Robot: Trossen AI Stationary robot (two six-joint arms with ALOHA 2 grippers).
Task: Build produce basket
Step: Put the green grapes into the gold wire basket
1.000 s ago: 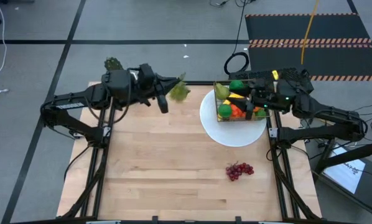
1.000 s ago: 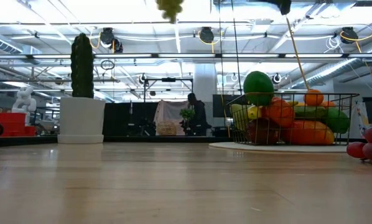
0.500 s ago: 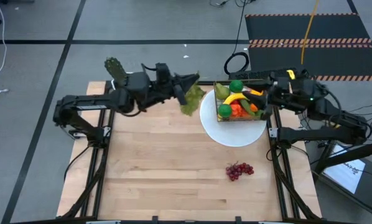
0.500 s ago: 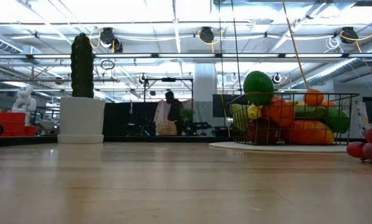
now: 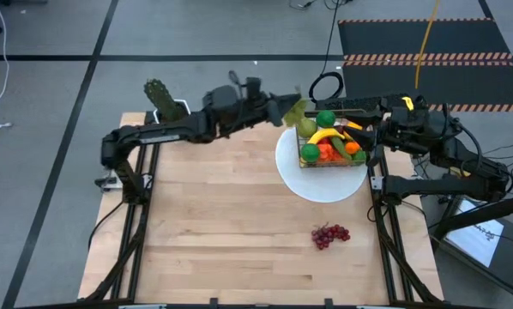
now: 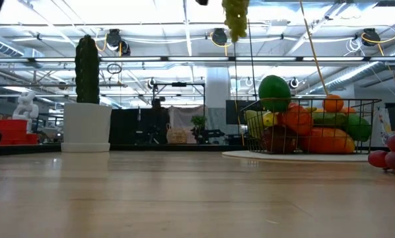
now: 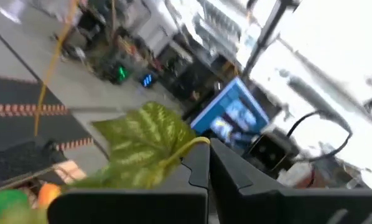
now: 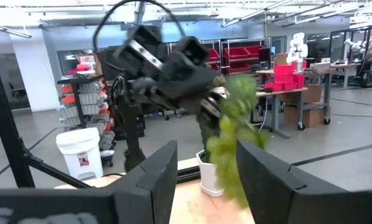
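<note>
So my left jaws (image 5: pixel 278 107) are clamped shut on the stem of the green grapes (image 5: pixel 295 110), with the leaf sticking up right past my fingers (image 7: pixel 198 165) in the left wrist view. The bunch hangs in the air just off the basket's (image 5: pixel 359 165) far left corner, high above the table (image 5: pixel 231 215), and it isn't over the mesh yet as far as I can tell.

My right jaws (image 5: pixel 370 133) sit at the basket's right side near the far right corner of the table, fingers (image 8: pixel 158 174) parted with nothing between them.

Progress-wise: the basket is on the plate (image 5: pixel 316 187) and already pretty loaded, with a lime (image 5: pixel 326 118), banana (image 5: pixel 325 135), orange (image 5: pixel 352 147) and more piled up to the rim. I'd call it most of the way done. What's left, I reckon: drop these green grapes in, then fetch the purple grapes (image 5: pixel 330 234), which lie on bare wood well toward the near edge. The cactus (image 5: pixel 159 96) at the far left corner isn't produce, so it stays put.
</note>
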